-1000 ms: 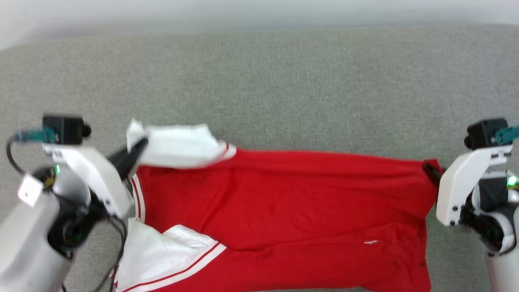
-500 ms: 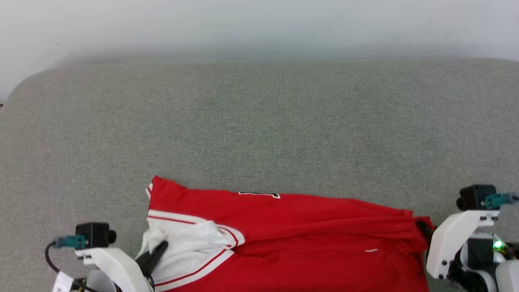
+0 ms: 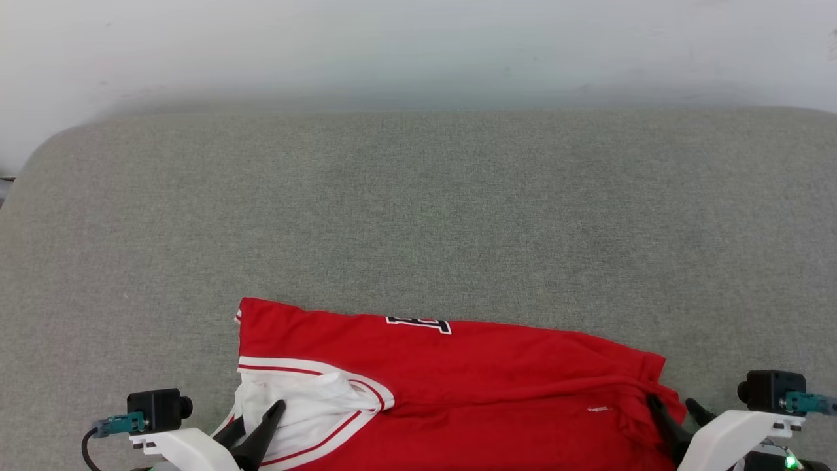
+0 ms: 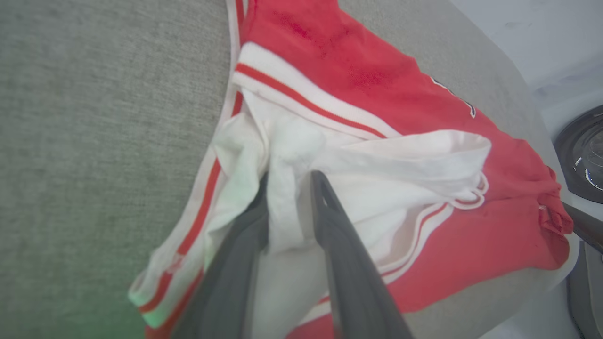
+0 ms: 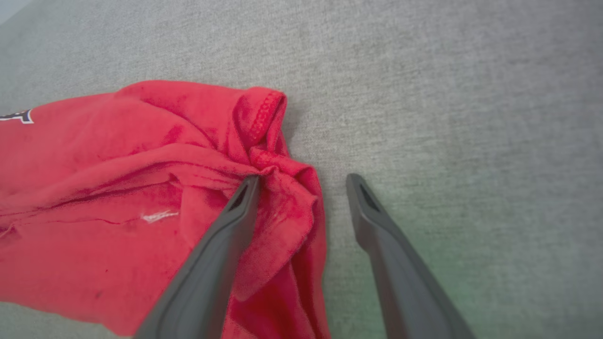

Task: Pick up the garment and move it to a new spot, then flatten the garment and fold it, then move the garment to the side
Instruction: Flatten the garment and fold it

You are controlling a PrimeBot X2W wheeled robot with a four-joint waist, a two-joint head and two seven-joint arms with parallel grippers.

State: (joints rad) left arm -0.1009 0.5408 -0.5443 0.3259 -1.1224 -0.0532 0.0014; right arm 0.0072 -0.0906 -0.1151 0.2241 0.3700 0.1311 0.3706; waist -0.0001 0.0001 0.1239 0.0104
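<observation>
The garment (image 3: 458,386), a red jersey, lies folded on the grey cushion near the front edge, with a strip of black lettering (image 3: 418,324) at its far edge. Its white sleeve (image 4: 377,188) with red-white trim bunches at the left end. My left gripper (image 3: 258,415) is there with fingers parted, and a fold of white sleeve still stands between them (image 4: 289,181). My right gripper (image 3: 671,402) stands open at the red right corner (image 5: 278,155). Its left finger (image 5: 235,212) touches the bunched cloth, its right finger rests over bare cushion.
The grey fabric cushion (image 3: 418,216) stretches wide beyond the garment to a white wall (image 3: 418,46). Its rounded left corner (image 3: 39,163) shows at the far left. A dark round part (image 4: 584,155) lies past the cushion's edge in the left wrist view.
The head camera has tilted up, shifting the picture. The garment, held stretched between both shut grippers, now lies folded on the cushion. Both grippers have opened and let go.
</observation>
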